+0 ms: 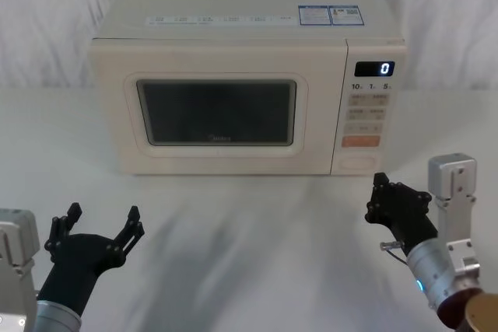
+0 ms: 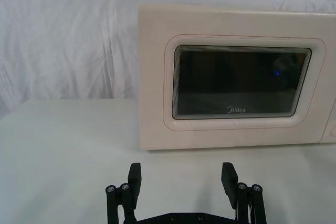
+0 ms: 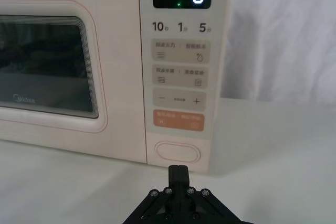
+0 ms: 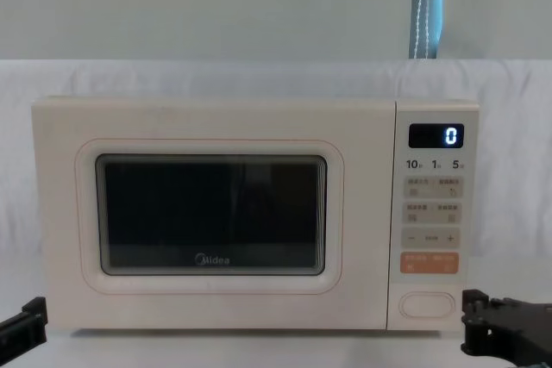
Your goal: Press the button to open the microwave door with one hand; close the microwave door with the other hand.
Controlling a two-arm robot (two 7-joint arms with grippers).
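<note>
The cream microwave stands at the back of the white table, its display showing 0. The microwave door with its dark window is closed flat against the front. The button is the wide pill-shaped key at the bottom of the control panel, also seen in the head view as the button. My right gripper is shut, pointing at the button from a short way in front and not touching it. My left gripper hovers open over the table in front of the door's left part, holding nothing.
The white-clothed table stretches bare between the grippers and the microwave. A white curtain hangs behind. An orange key sits just above the button. The left fingers frame the door's lower edge from a distance.
</note>
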